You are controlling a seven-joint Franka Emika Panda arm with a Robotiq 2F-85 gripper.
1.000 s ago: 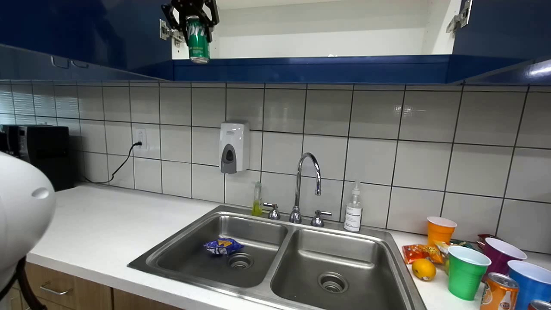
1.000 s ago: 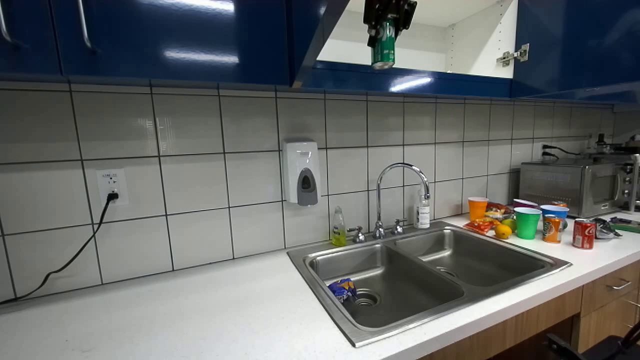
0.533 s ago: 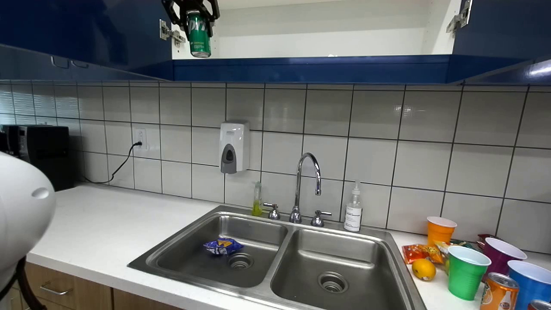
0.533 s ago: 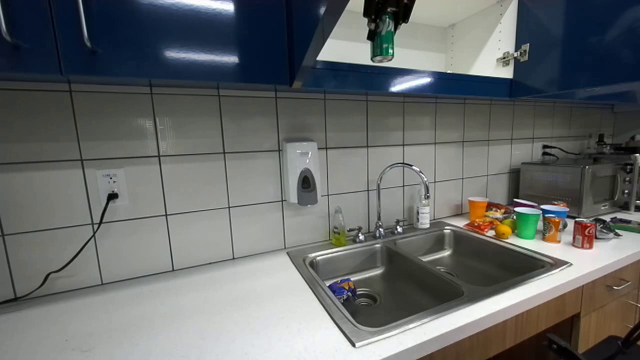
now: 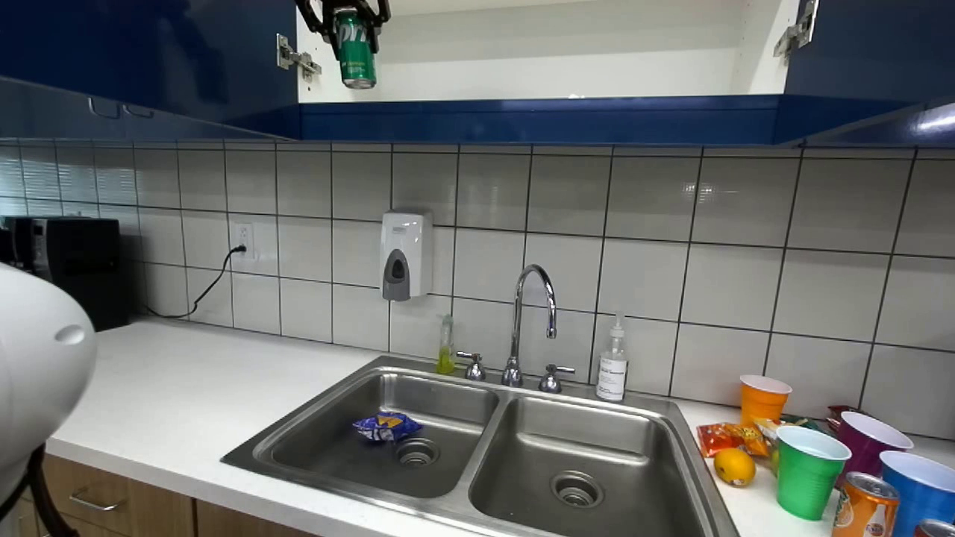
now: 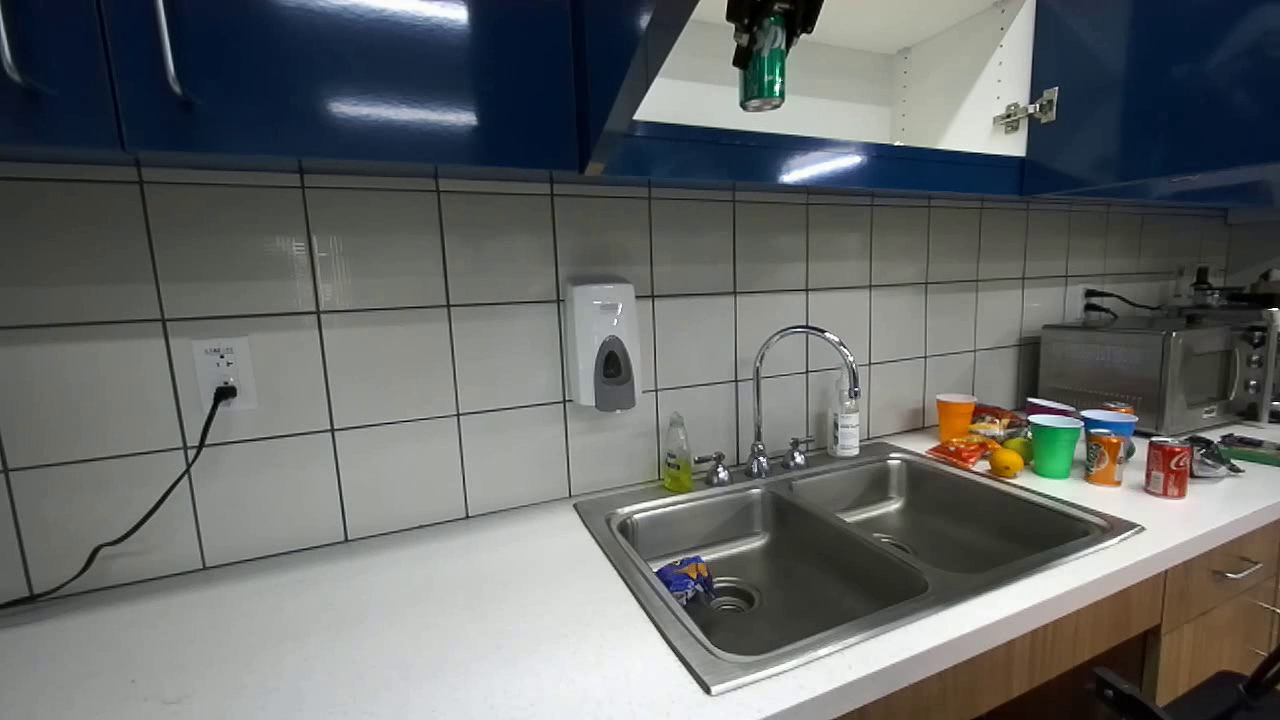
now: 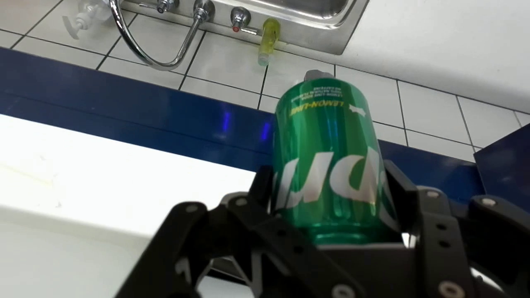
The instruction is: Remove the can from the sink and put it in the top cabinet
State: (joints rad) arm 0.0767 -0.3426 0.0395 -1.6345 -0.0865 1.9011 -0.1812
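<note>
In both exterior views the top edge is cutting off the gripper (image 5: 357, 49) and the top cabinet (image 5: 537, 118). In the wrist view the can (image 7: 327, 157) is partly hiding a grey object (image 7: 318, 75), and the upper border is cropping the sink (image 7: 308, 38). In an exterior view a green cup (image 5: 813, 477) is partly covering a purple cup (image 5: 862, 451), and the left edge is clipping a white shape (image 5: 41, 373).

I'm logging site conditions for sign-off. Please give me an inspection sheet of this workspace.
Surface: white countertop with inset stainless double-basin sink
Job's things: green Sprite can out of the sink, held up at the open top cabinet, depth unclear
Clutter: blue snack bag in the sink; plastic cups, fruit and soda cans beside it
Gripper: closed on the can
Cables: black power cord plugged into wall outlet
Surroundings: tiled wall, soap dispenser, countertop oven
</note>
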